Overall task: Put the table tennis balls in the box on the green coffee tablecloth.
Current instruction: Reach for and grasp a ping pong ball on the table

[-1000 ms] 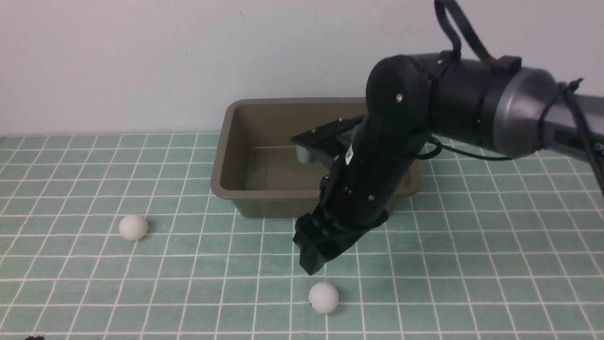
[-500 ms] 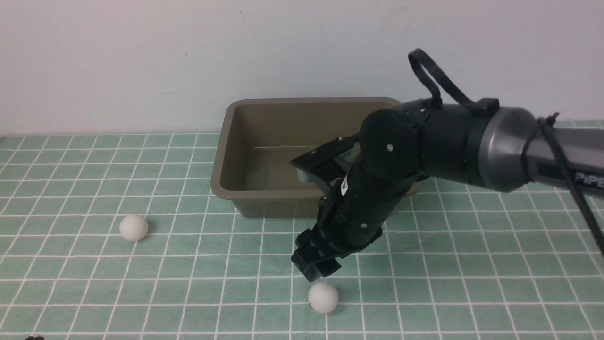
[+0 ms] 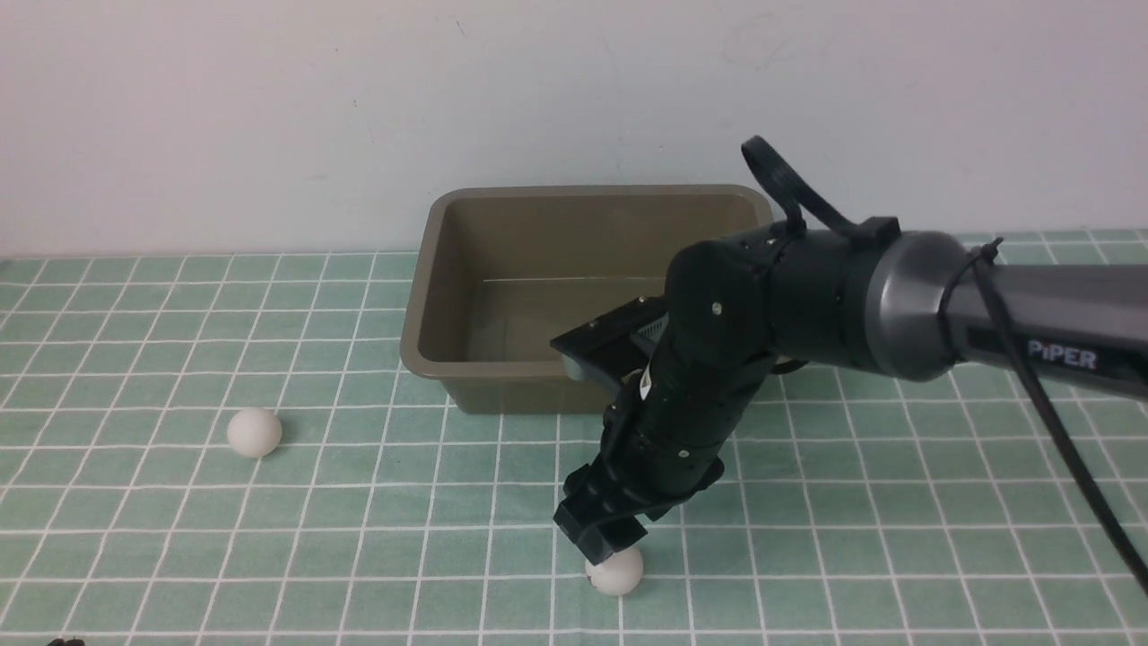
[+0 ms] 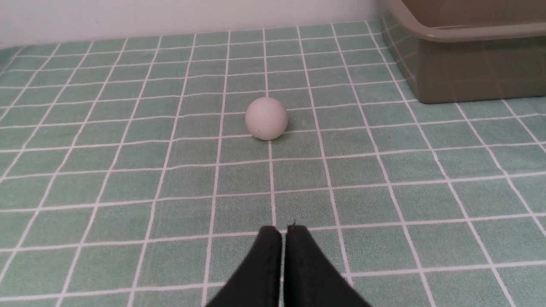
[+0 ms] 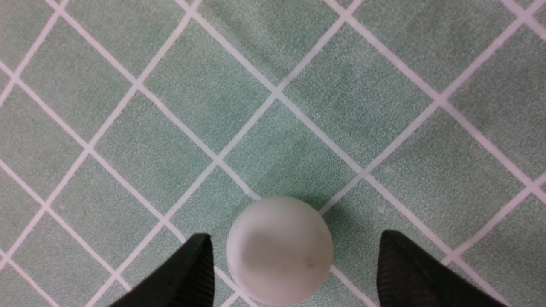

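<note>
right gripper [image 3: 603, 536] down over near ball [image 3: 615, 571], wide open around it.
In the wrist view its fingertips [image 5: 200, 256] straddle the ball with gaps on both sides, no contact. The ball sits on the green coffee tablecloth [image 3: 897, 502], in front of the box [image 3: 417, 341] and apart from it. The second ball [image 3: 254, 432] lies left of the box. The left gripper [image 4: 283, 233] is pinched closed and holds nothing.
</note>
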